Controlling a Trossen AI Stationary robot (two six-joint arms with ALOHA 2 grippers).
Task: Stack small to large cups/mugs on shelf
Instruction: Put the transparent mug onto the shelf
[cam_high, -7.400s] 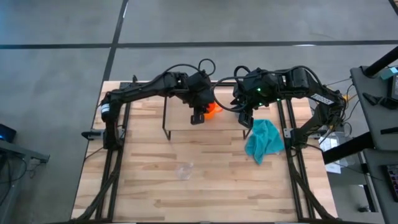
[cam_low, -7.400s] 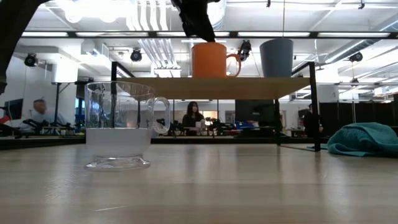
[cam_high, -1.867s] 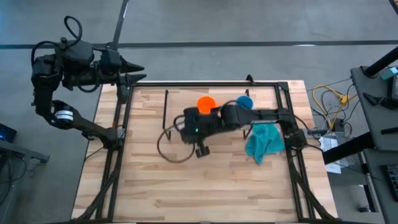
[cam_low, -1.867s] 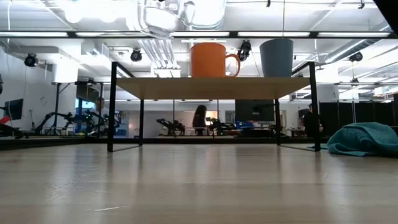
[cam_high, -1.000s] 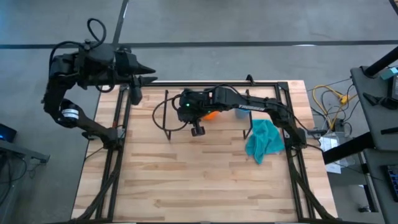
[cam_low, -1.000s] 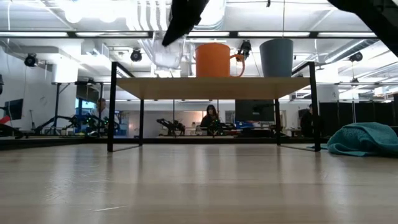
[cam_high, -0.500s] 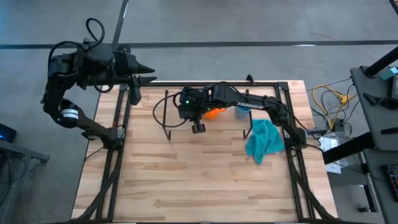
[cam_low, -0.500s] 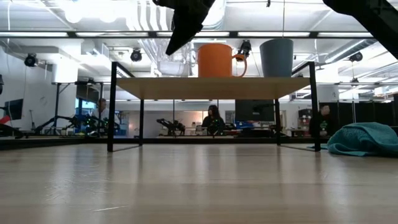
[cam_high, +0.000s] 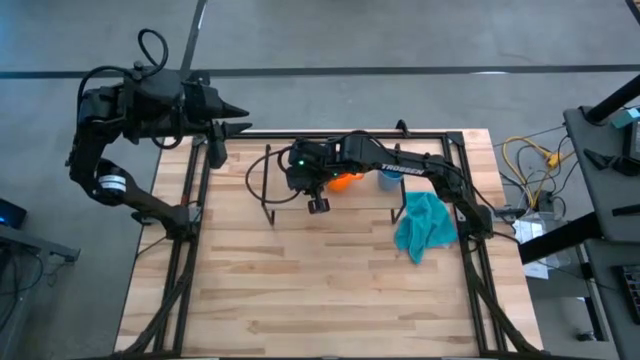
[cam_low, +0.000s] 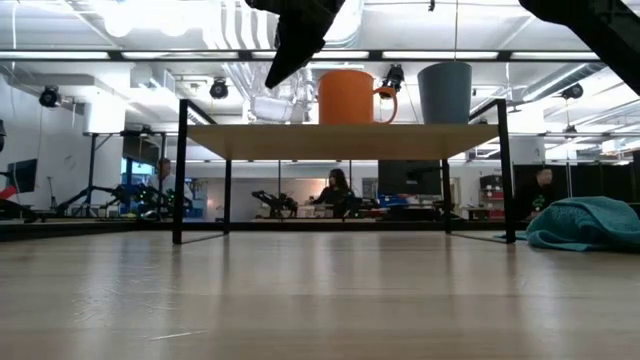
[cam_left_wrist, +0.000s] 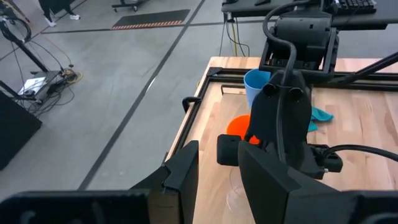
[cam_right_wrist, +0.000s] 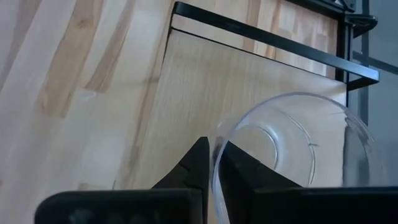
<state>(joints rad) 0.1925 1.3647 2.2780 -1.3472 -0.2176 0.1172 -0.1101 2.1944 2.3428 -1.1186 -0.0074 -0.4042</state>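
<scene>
From above, the right gripper (cam_high: 303, 176) hangs over the low light-wood shelf (cam_high: 285, 195), just beside the orange handled mug (cam_high: 344, 181); the left gripper (cam_high: 235, 118) waits well off, open and empty.

Level view: the clear transparent glass (cam_low: 276, 105) stands upright on the shelf beside the mug.

Right wrist: fingers (cam_right_wrist: 200, 163) pinch the glass's rim.
</scene>
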